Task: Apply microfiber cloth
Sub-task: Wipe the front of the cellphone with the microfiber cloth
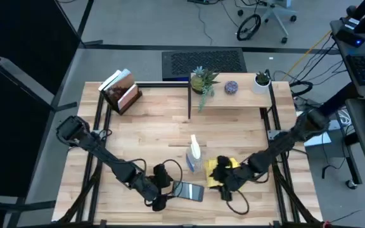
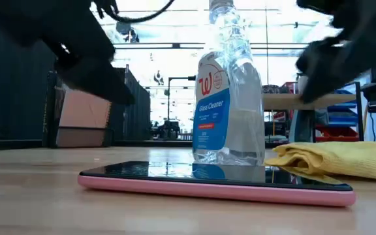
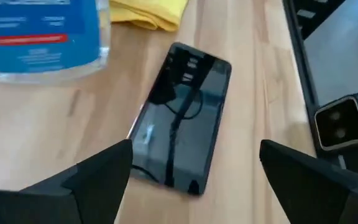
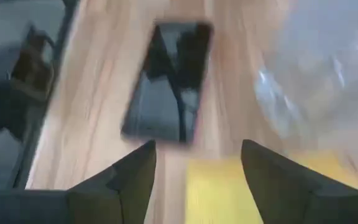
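The yellow microfiber cloth point(image 1: 222, 170) lies crumpled on the wooden table, to the right of a clear spray bottle point(image 1: 194, 155); the low view shows the cloth point(image 2: 338, 159) bunched in folds. A dark phone point(image 1: 189, 191) in a pink case lies face up near the front edge. My right gripper point(image 4: 197, 177) hovers open over the cloth's near part point(image 4: 219, 190) and shows in the high view point(image 1: 225, 185). My left gripper point(image 3: 194, 177) stands open just left of the phone point(image 3: 182, 115), its fingers pointing toward it.
At the table's back stand a book holder point(image 1: 121, 90), a potted plant point(image 1: 202, 80), a small purple object point(image 1: 231, 87) and a white pot point(image 1: 262, 80). A black frame point(image 1: 189, 101) runs along the sides. Bare wood lies in the middle.
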